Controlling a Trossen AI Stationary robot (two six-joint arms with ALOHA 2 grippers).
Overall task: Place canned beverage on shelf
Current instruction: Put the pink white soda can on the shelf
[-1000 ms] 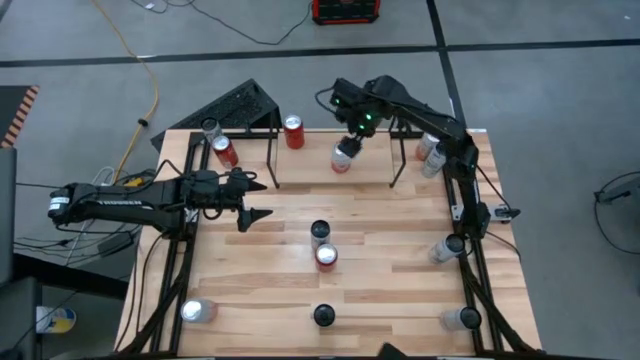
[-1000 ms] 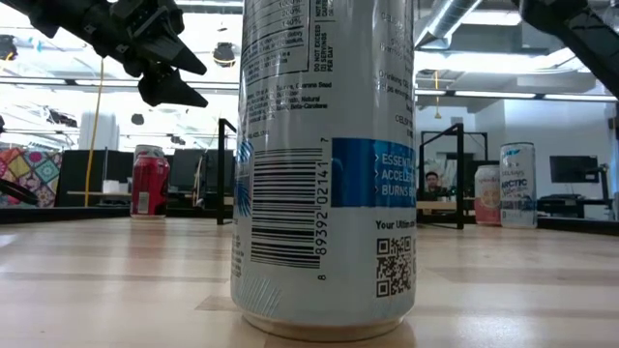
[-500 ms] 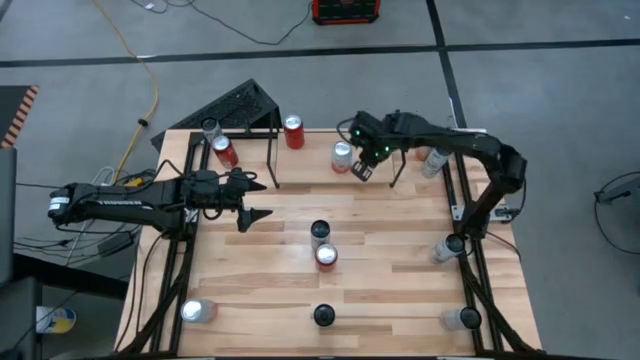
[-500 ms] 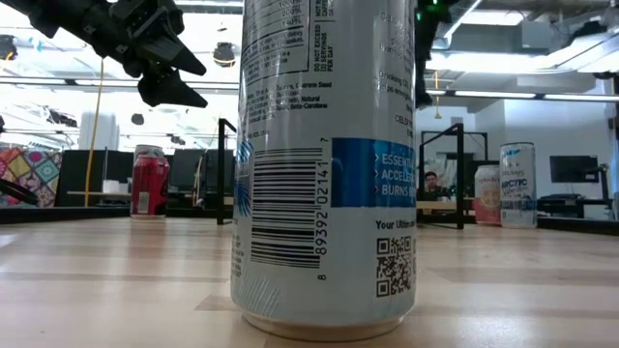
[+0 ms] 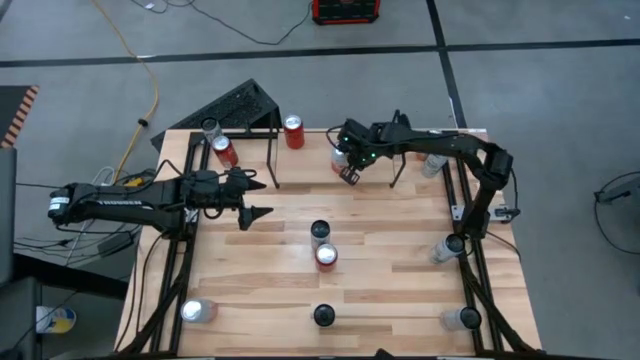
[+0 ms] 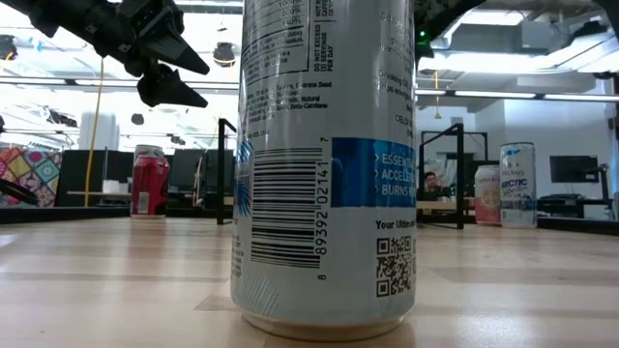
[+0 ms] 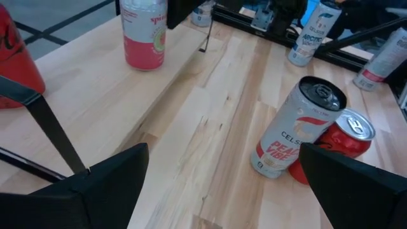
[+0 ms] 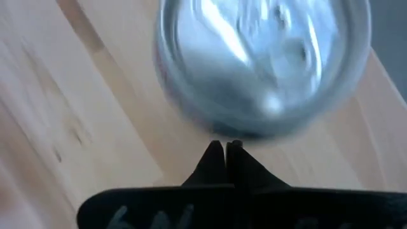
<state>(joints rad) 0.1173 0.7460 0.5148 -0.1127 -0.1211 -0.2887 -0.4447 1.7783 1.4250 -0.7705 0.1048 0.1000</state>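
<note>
Open-plan lab or office: grey floor (image 5: 560, 110) with trailing cables (image 5: 240, 30), exposed ceiling ducts (image 6: 455, 14), desk monitors (image 6: 568, 169), seated person (image 6: 430, 181) behind.

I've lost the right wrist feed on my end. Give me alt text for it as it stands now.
Looking straight down, the silver top of a can fills the upper part of the picture, standing on the pale wooden shelf. The right gripper sits just short of the can with its two dark fingertips pressed together, shut and holding nothing.

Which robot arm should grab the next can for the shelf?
Probably the right: its gripper hovers beside a can already on the shelf, jaws shut. The left gripper, open, waits near the table's left side.
</note>
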